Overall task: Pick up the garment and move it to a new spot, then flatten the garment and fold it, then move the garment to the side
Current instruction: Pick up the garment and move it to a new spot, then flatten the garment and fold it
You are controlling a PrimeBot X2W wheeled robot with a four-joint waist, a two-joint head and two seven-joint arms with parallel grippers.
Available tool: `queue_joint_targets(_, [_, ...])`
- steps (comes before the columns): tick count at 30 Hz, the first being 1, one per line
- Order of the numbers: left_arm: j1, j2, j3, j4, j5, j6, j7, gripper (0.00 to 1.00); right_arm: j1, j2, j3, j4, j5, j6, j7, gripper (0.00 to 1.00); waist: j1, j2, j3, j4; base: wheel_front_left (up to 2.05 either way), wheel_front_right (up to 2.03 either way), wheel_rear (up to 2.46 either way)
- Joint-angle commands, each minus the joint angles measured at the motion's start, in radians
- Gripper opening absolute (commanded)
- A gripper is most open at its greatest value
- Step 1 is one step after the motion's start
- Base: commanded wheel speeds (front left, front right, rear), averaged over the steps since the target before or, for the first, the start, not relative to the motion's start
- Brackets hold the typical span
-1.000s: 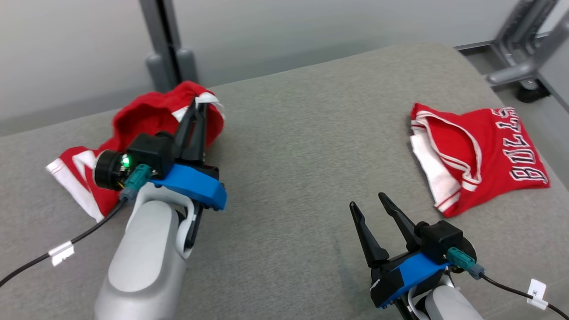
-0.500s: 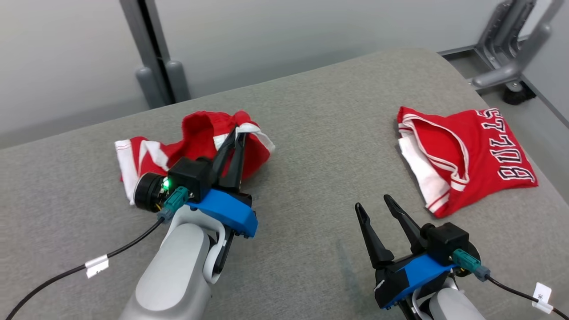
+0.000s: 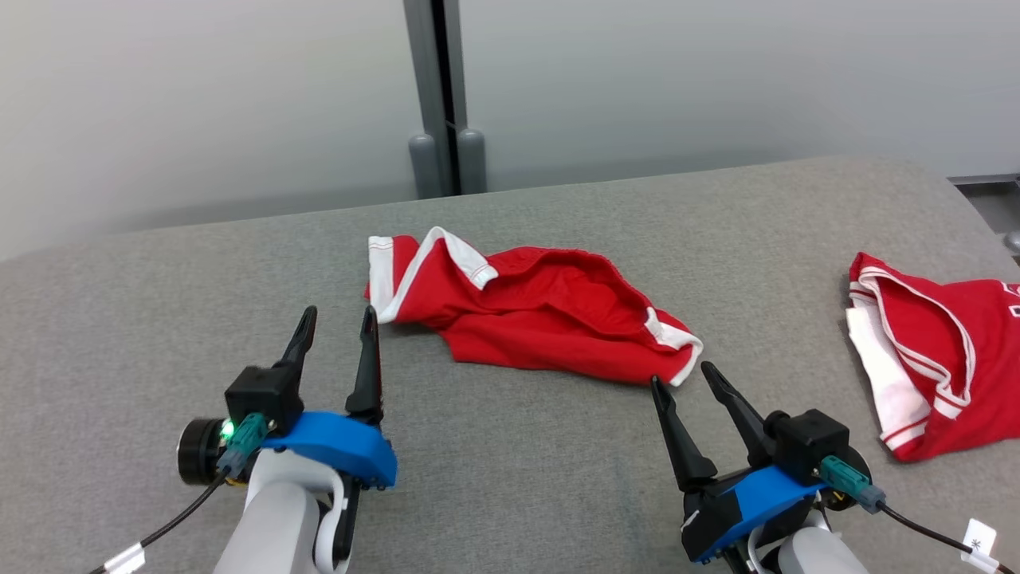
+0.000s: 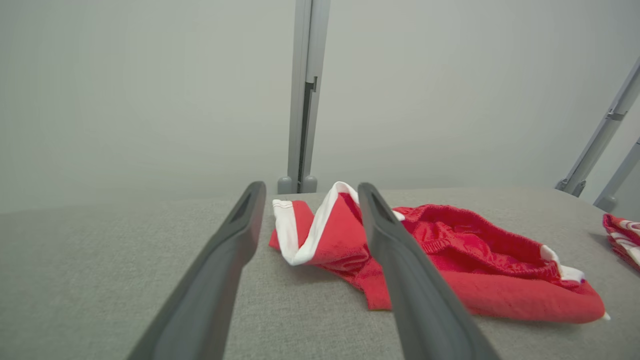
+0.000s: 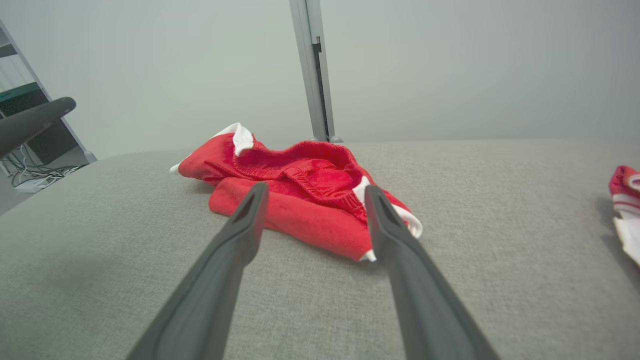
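The garment [image 3: 534, 315] is a pair of red shorts with white trim, lying crumpled in the middle of the grey table [image 3: 510, 478]. My left gripper [image 3: 335, 319] is open just in front of its left white-trimmed end, holding nothing. From the left wrist, the garment [image 4: 450, 265] spreads beyond the open left gripper [image 4: 307, 192]. My right gripper [image 3: 683, 373] is open too, its tips close to the garment's right white-edged corner. Through the right wrist camera, the garment [image 5: 305, 200] lies just past the open right gripper [image 5: 315, 190].
A folded red jersey [image 3: 928, 351] with white trim lies at the table's right edge. A grey post [image 3: 438, 96] stands behind the table against a pale wall. Bare grey tabletop lies around both grippers.
My left gripper let go of the garment, opened and drew back toward me. The garment now lies loose at mid-table. The head camera has turned, shifting the whole picture.
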Motion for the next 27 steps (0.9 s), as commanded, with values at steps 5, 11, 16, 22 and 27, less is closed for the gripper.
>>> queue_joint_targets(5, [0.112, 0.003, 0.090, -0.015, 0.027, 0.019, -0.004, 1.00, 0.035, -0.002, -0.016, 0.012, -0.005, 0.000, -0.003, 1.00, 0.0000, 0.0000, -0.035, 0.068, 0.00, 0.00, 0.00])
queue_joint_targets(11, [0.207, 0.003, 0.156, -0.036, 0.046, 0.023, -0.004, 1.00, 0.056, -0.002, -0.028, 0.021, -0.007, 0.000, -0.003, 1.00, 0.0000, 0.0000, -0.059, 0.093, 0.00, 0.00, 0.00])
queue_joint_targets(16, [0.296, 0.001, 0.196, -0.052, 0.063, 0.016, -0.004, 1.00, 0.072, -0.002, -0.040, 0.032, -0.008, 0.000, -0.003, 1.00, 0.0000, 0.0000, -0.072, 0.098, 0.00, 0.00, 0.00])
queue_joint_targets(22, [0.348, -0.001, 0.211, -0.062, 0.076, 0.009, -0.004, 1.00, 0.082, -0.002, -0.053, 0.035, -0.014, 0.000, -0.003, 1.00, 0.0000, 0.0000, -0.074, 0.096, 0.00, 0.00, 0.00])
queue_joint_targets(27, [0.335, -0.001, 0.191, -0.071, 0.059, 0.013, -0.004, 1.00, 0.078, -0.001, -0.064, 0.034, -0.018, 0.000, -0.003, 1.00, 0.0000, 0.0000, -0.064, 0.100, 0.00, 0.00, 0.00])
